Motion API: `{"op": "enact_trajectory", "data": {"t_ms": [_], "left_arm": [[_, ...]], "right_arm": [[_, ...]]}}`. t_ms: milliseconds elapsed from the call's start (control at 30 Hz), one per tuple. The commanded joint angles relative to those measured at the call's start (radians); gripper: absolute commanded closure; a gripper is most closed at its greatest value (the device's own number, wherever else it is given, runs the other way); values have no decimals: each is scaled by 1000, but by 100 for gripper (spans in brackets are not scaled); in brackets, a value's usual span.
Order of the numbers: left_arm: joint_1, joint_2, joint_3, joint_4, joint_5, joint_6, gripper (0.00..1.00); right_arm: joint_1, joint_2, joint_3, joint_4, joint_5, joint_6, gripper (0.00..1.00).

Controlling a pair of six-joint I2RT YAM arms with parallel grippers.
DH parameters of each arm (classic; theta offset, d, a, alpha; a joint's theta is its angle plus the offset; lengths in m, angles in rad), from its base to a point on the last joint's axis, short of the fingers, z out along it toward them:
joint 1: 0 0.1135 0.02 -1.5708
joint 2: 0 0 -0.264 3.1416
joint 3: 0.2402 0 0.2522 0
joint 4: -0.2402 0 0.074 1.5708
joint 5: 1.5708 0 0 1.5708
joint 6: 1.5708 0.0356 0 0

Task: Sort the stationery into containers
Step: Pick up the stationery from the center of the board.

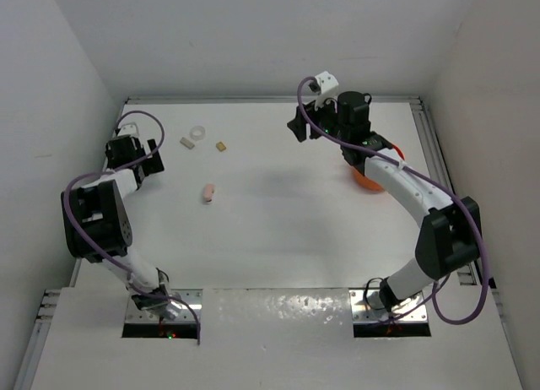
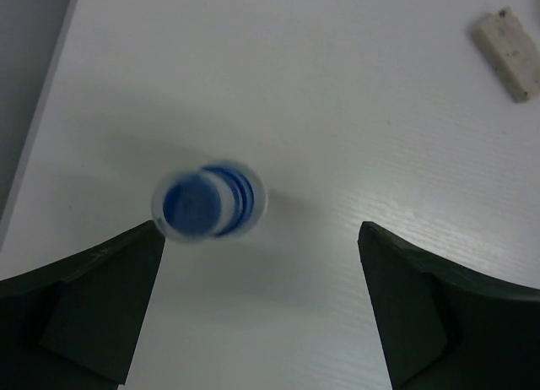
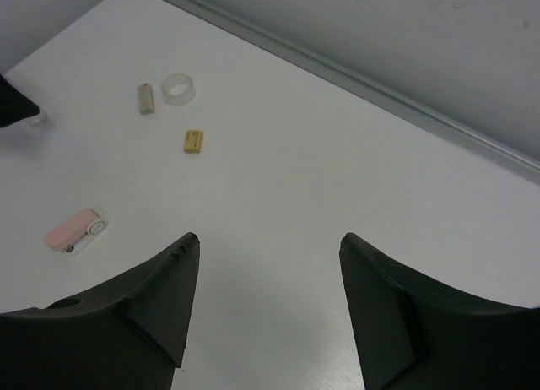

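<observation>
Well left of the ring (image 1: 197, 135), your left gripper (image 2: 261, 234) is spread wide, with the bottle (image 2: 207, 200) upright just beyond its fingertips. A beige block (image 1: 187, 143) lies just left of the ring, a small block (image 1: 221, 146) just right, and a pink piece (image 1: 208, 192) nearer you. Well right of the ring, your right gripper (image 3: 270, 242) gapes empty, the tub (image 1: 369, 181) farther right.

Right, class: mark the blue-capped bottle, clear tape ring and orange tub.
blue-capped bottle (image 2: 201, 203), left wrist view, on its blue cap.
clear tape ring (image 3: 179, 99), right wrist view, on its near wall.
orange tub (image 1: 363, 182), top external view, on its visible edge.
</observation>
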Motion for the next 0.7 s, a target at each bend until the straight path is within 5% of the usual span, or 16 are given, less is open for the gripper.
{"op": "enact_trajectory", "data": {"t_ms": [0, 333, 667], "left_arm": [[23, 45, 75, 131, -7, 44, 4], [63, 160, 152, 160, 94, 105, 27], [68, 162, 181, -7, 108, 134, 27]], "right_arm": [[11, 18, 69, 12, -17, -22, 33], [34, 49, 120, -18, 34, -57, 32], [36, 57, 145, -37, 72, -108, 30]]}}
